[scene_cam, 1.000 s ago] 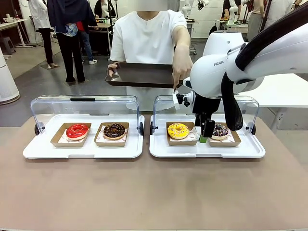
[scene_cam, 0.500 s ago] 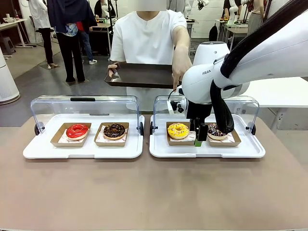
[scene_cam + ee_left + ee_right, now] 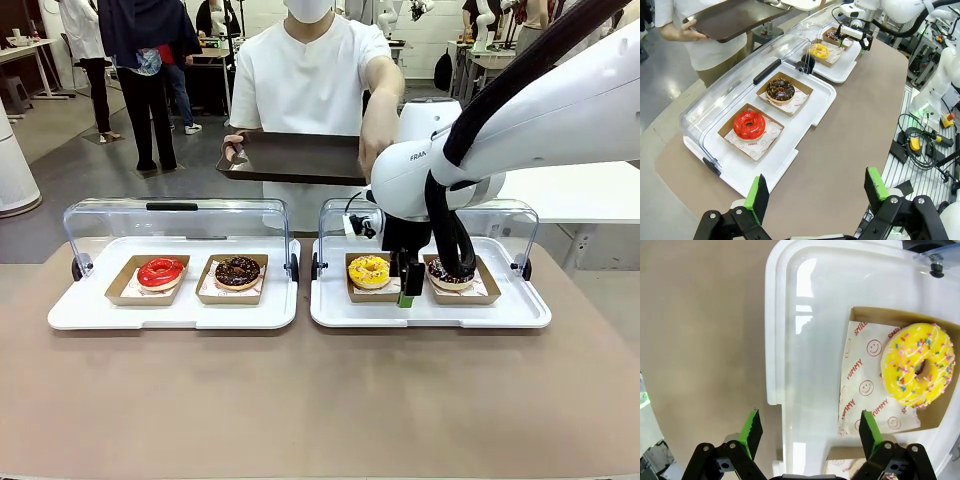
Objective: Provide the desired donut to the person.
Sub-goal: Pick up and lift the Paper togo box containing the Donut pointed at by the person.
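The person (image 3: 305,85) holds out a dark tray (image 3: 290,158). The yellow donut (image 3: 369,270), probably the one wanted, sits in a card boat (image 3: 890,316) on the right white tray (image 3: 330,312). It looks soft and light and the icing would smear, so grip the boat's stiffer rim. The right gripper (image 3: 409,292) hangs just beside it, jaws released. The left gripper (image 3: 815,192) is spread wide too.
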Controlling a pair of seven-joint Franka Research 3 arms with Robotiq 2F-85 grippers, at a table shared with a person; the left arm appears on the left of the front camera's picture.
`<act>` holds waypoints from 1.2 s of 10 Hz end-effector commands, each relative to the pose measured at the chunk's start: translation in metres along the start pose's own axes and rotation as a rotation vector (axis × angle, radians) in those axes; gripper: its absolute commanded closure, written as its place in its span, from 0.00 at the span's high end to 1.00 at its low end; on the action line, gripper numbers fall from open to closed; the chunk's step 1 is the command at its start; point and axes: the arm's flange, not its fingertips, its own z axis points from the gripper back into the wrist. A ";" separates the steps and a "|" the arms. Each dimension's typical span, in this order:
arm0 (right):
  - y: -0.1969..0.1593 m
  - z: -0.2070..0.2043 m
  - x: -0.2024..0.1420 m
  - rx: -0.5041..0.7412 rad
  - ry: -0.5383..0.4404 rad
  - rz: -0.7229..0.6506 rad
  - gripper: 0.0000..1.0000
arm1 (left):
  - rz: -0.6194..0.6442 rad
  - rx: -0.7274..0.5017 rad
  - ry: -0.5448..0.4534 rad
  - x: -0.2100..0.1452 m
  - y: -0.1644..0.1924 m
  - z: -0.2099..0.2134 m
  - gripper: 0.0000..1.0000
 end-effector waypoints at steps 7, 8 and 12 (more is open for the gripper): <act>-0.035 -0.033 -0.021 0.012 0.022 -0.038 1.00 | -0.009 -0.008 -0.020 0.001 0.000 0.001 1.00; -0.037 -0.034 -0.019 0.010 0.021 -0.036 1.00 | -0.009 -0.008 -0.020 0.001 0.000 0.001 1.00; -0.041 -0.037 -0.012 0.012 0.032 -0.029 1.00 | -0.009 -0.008 -0.020 0.001 0.000 0.001 1.00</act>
